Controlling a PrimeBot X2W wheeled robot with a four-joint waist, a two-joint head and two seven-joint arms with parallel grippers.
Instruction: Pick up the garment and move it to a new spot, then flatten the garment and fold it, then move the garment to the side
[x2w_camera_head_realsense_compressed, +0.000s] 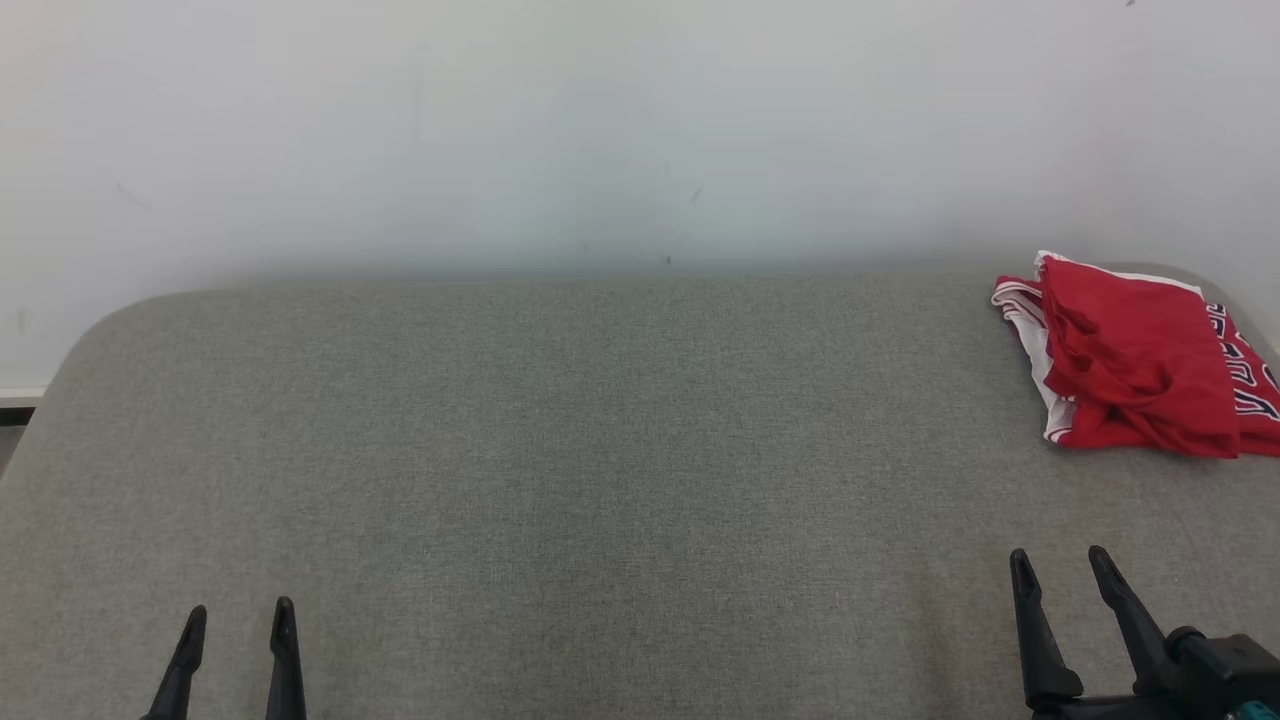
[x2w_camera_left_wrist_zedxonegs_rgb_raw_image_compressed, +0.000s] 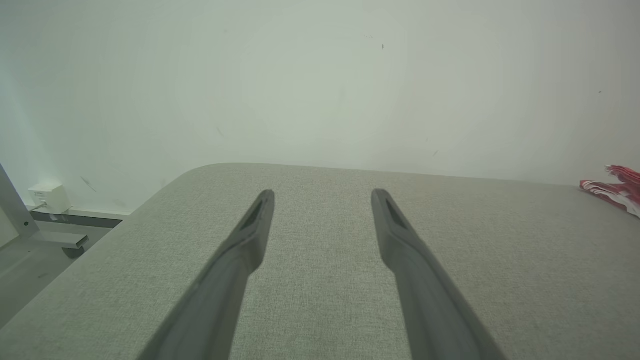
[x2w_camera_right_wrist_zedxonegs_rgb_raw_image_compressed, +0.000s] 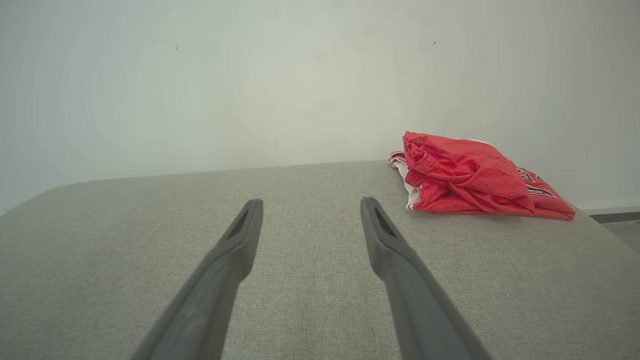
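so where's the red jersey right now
Head view: the red jersey lies bunched at the far right corner of the grey surface, beyond the right claw.

Grey fabric table (x2w_camera_head_realsense_compressed: 560, 450) bears folded red garment (x2w_camera_head_realsense_compressed: 1135, 360) at far-right corner

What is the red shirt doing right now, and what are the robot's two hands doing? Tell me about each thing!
garment: rumpled in a loose heap at the table's far right corner, nothing touching it.
left gripper: open, holding nothing, over the table.
right gripper: open, holding nothing, short of the garment.
table: grey cloth top, bearing the garment.
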